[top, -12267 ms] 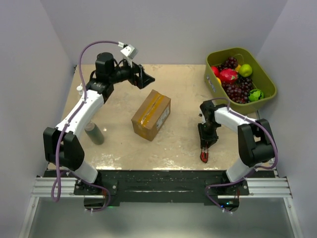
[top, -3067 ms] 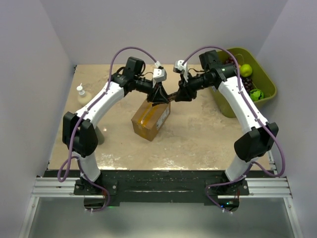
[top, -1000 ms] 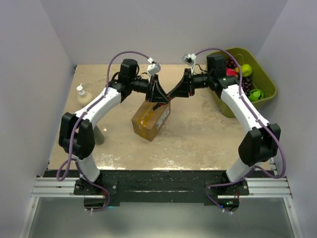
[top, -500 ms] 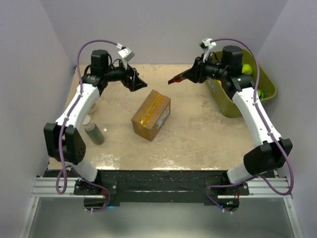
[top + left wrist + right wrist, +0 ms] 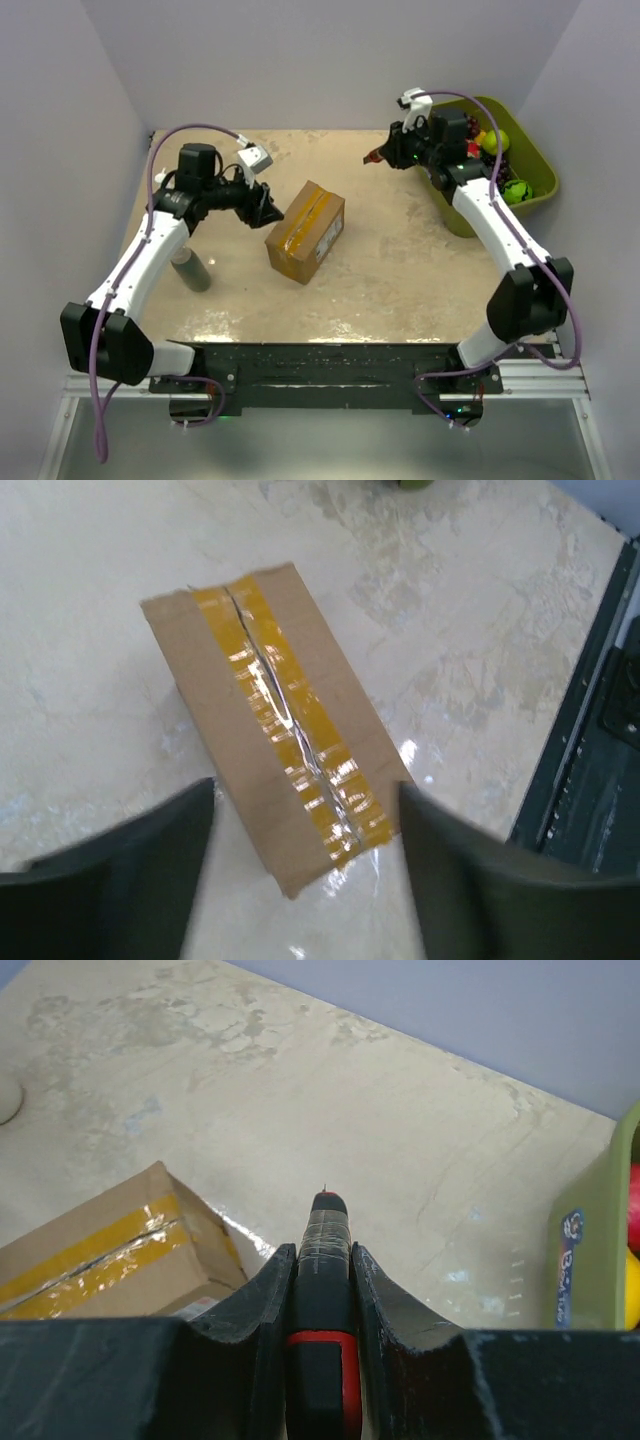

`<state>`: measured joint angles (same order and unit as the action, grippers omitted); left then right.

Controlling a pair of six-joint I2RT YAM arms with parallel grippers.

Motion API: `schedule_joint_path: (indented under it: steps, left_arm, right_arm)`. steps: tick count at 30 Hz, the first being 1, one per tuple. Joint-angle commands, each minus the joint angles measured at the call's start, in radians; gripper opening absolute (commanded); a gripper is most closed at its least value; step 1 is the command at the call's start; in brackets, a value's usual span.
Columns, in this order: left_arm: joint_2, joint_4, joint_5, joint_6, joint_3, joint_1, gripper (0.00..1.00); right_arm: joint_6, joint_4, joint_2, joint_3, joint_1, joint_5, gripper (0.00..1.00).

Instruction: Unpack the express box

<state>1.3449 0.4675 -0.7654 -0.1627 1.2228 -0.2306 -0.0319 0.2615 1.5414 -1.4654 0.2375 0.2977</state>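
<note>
The express box (image 5: 306, 232) lies at the middle of the desk (image 5: 400, 280), turned at an angle, on the same spot as in every earlier frame. The yellow tape (image 5: 290, 740) running down its top shows a ragged slit along the flap seam, and the flaps lie shut. A pale label on its right side face is too small to read.

The left end effector (image 5: 265, 210) hovers well up near the box's left side; half a second ago it was raised farther back over the desk. In the wrist view its fingers (image 5: 150, 860) are spread wide with nothing between them, the box below and ahead.

The right end effector (image 5: 385, 153) is up at the back right, well apart from the box; a second ago it met the left one above the box's far end. Its fingers (image 5: 270, 1300) are clamped on a red-and-black cutter (image 5: 322, 1230) with a taped nose and a thin blade tip.

An olive bin (image 5: 535, 160) of fruit stands at the far right; a blue sticker (image 5: 570, 1232) on its wall cannot be read. A dark bottle (image 5: 190, 270) stands left of the box
</note>
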Motion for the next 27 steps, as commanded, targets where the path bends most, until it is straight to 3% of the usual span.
schedule_joint_path:
  steps: [1,2,3,5,9,14,21,27]
  left_arm:
    - [-0.026,0.311,-0.101,-0.306,0.061,-0.007,0.49]
    - [-0.001,0.397,-0.121,-0.51,0.09,-0.013,0.42]
    - [0.011,0.546,-0.118,-0.606,0.098,-0.021,0.31]
    - [0.051,0.617,-0.094,-0.754,0.095,-0.058,0.21]
    - [0.114,0.642,-0.002,-0.817,0.043,-0.133,0.02]
    - [0.118,0.447,0.083,-0.77,-0.08,-0.15,0.0]
    - [0.134,0.153,0.292,-0.64,-0.109,-0.15,0.0]
    - [0.204,0.028,0.374,-0.611,-0.054,-0.15,0.01]
  right_arm:
    - [0.009,-0.154,0.092,-0.027,0.052,-0.051,0.0]
    - [0.001,-0.154,0.106,-0.033,0.063,-0.046,0.0]
    - [-0.005,-0.154,0.13,-0.038,0.071,-0.04,0.0]
    - [-0.022,-0.147,0.147,-0.036,0.095,-0.034,0.0]
    - [-0.04,-0.13,0.146,-0.012,0.125,-0.026,0.0]
    - [-0.037,-0.108,0.054,0.1,0.151,-0.013,0.0]
    - [-0.046,-0.039,-0.113,0.278,0.166,0.063,0.0]
    - [-0.089,0.045,-0.221,0.346,0.169,0.188,0.0]
